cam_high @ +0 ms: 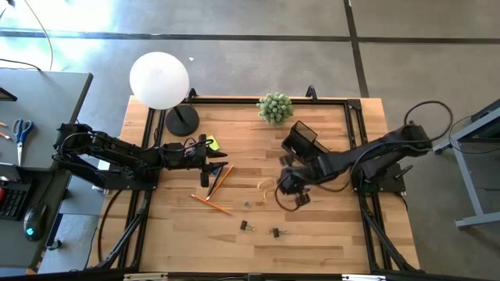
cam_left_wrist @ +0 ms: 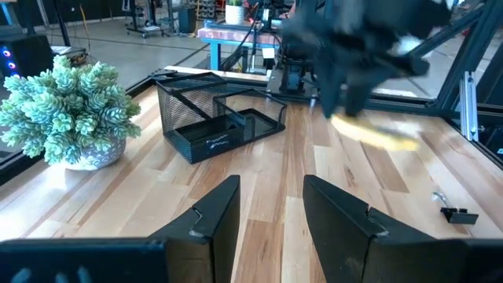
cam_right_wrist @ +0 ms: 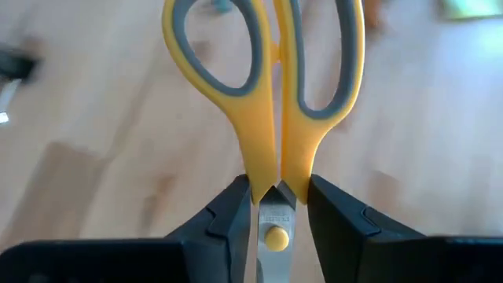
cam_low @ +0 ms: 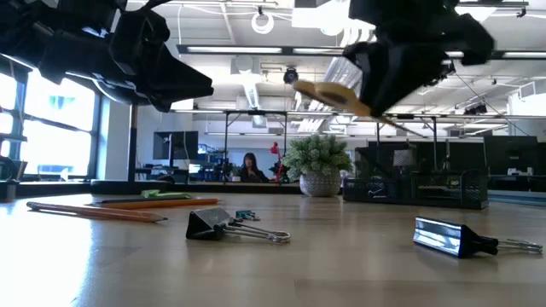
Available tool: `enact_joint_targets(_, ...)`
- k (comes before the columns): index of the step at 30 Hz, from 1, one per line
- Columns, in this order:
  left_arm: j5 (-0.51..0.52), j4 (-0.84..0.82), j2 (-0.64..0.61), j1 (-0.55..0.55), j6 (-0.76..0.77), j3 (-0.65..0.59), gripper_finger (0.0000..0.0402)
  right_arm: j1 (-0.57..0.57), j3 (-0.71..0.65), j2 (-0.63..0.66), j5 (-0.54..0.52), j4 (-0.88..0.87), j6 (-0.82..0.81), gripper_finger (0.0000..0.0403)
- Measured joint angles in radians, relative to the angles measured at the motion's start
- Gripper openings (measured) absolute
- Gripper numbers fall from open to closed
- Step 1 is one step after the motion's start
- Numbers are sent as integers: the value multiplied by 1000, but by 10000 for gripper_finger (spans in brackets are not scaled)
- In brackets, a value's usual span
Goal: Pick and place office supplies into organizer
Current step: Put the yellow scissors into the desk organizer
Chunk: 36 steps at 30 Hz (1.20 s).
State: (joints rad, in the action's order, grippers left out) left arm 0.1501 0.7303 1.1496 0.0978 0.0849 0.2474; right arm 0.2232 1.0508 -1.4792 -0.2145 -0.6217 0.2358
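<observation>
Yellow-handled scissors (cam_right_wrist: 263, 102) clamped in right end effector (cam_right_wrist: 271, 206), fingers pinching at the pivot where handles meet blades; handle loops pointing forward, away from the wrist, long axis in line with the fingers. Lifted clear of tabletop (cam_high: 328, 242), seen in low view as a yellow shape (cam_low: 328, 92) hanging tilted under the dark end effector, nothing beneath touching it.

Near edge of tabletop: binder clips (cam_high: 247, 225) lying loose. Farther in, orange pencil (cam_high: 211, 204) on the left-arm side, flat on the wood. Right end effector (cam_high: 291, 187) with scissors at mid-table, right of centre.

Organizer (cam_high: 301, 137), black mesh caddy, beyond the scissors toward the far edge, close to the right arm's forearm and just right of the potted plant (cam_high: 275, 107). Judgement: coming move runs away from the near edge, toward the far side; right arm clearly the nearer one. Scissors' long axis probably needs tipping upright, blades down, to drop into a compartment; which compartment cannot be told.

Left end effector (cam_left_wrist: 271, 220) waiting at mid-table left, fingers parted a moderate way, holding nothing, facing the organizer (cam_left_wrist: 220, 118) across bare wood.
</observation>
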Motion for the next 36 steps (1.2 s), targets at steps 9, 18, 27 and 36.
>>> enact_joint_targets(9,-6,0,0,0,3,0,129,-170,-17,243,-39,117,6,103)
enact_joint_targets(18,-15,-1,0,0,3,0,129,-430,-361,549,21,510,40,104)
enact_joint_targets(27,-7,1,0,0,2,0,129,-644,-779,697,46,1136,74,104)
enact_joint_targets(36,-3,1,0,0,0,0,129,-697,-859,694,72,1180,-79,109)
